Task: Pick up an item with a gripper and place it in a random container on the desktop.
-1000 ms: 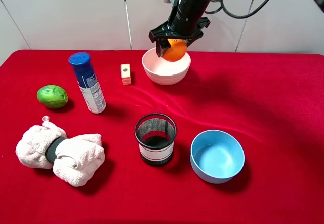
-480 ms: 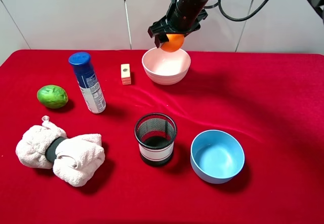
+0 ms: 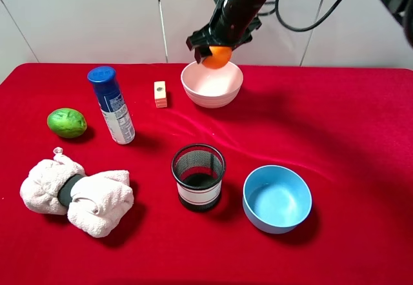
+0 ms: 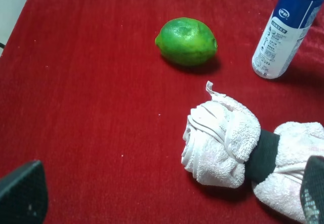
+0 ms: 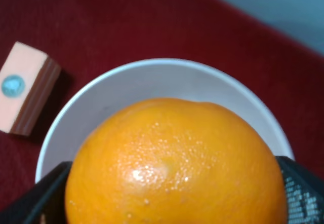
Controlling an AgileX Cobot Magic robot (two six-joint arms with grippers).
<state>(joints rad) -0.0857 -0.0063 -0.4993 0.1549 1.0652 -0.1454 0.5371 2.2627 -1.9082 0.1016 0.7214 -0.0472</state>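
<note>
My right gripper (image 3: 216, 48) is shut on the orange (image 3: 219, 57) and holds it just above the far side of the pale pink-white bowl (image 3: 193, 88) at the back of the red desktop (image 3: 348, 117). In the right wrist view the orange (image 5: 172, 163) fills the space between the dark fingers (image 5: 299, 196), with the bowl's rim (image 5: 152, 66) below it. My left gripper (image 4: 167, 196) is open and empty over the cloth near a rolled towel. It is out of the exterior high view.
A green lime (image 3: 66, 122) and a blue spray bottle (image 3: 111, 104) stand at the left. A small wooden block (image 3: 160, 94) sits beside the bowl. A black mesh cup (image 3: 198, 176), a light blue bowl (image 3: 277, 198) and a rolled white towel (image 3: 77, 195) lie in front.
My right gripper has stayed at about the same height with the orange and shifted slightly left over the bowl. Nothing else has moved.
</note>
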